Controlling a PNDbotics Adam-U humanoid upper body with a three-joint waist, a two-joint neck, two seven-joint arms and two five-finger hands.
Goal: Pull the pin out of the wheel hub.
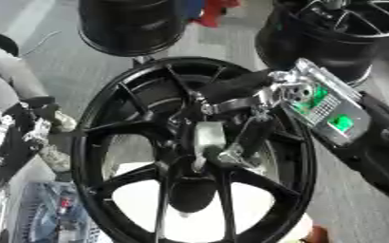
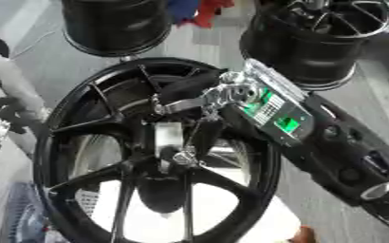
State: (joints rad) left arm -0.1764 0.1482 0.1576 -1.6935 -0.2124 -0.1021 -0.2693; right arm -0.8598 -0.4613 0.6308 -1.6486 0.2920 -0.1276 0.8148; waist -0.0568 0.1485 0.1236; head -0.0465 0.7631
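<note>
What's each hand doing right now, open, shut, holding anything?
Right hand: over the wheel hub, fingers curled around the silver pin.
Left hand: at the view's left edge beside the rim; cannot tell.

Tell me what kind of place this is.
Probably a wheel workshop or factory floor. A black spoked wheel stands in front, two more rims sit on the grey floor behind, and the robot hand works at the hub.
</note>
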